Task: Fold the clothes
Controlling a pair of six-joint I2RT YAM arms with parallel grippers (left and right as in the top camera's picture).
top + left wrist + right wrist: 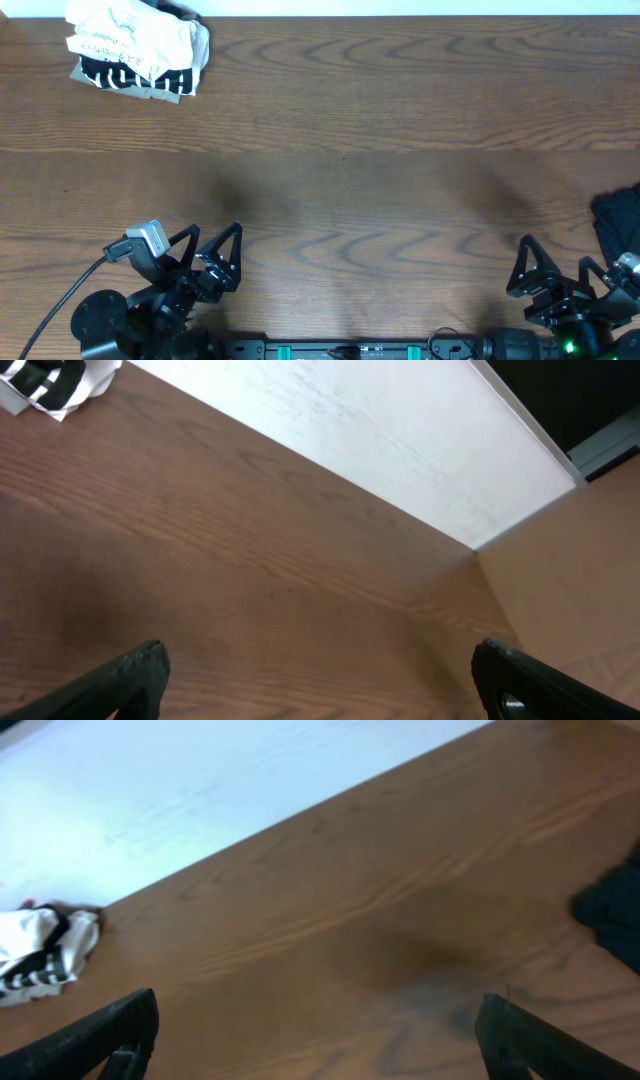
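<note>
Both pairs of jaws stand spread wide and empty, left gripper (212, 232) and right gripper (557, 255) high above the near edge of the wooden table (350, 150). The black garment (620, 222) (half cut off by the frame, so its long axis is anyone's guess) lies crumpled just beside the right gripper, ahead and outward. The left gripper sits well apart from it. Diagonally far from it, the white-and-striped bundle (135, 50) looks already folded. Right arm's reach, I'd say.
</note>
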